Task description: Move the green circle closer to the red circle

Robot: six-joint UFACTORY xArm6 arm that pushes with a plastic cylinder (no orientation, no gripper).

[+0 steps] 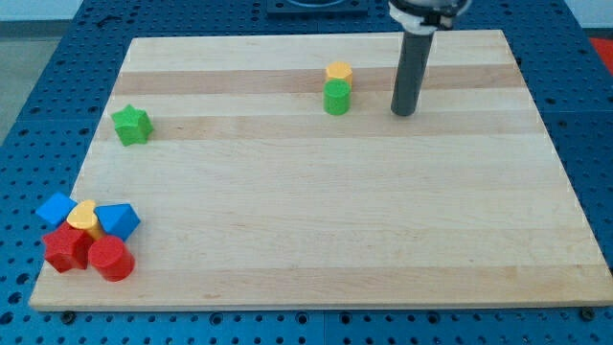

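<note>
The green circle [336, 97] stands near the view's top middle, touching a yellow block [339, 72] just above it. The red circle [112, 258] sits at the view's bottom left, at the lower right of a cluster of blocks. My tip [403, 111] rests on the board to the right of the green circle, about a block's width or more away from it, not touching it.
A green star [131, 125] lies at the view's left. The bottom-left cluster also holds a red star-like block [66, 248], a yellow block [84, 218] and two blue blocks [56, 208] [119, 220]. The wooden board [335, 220] lies on a blue perforated table.
</note>
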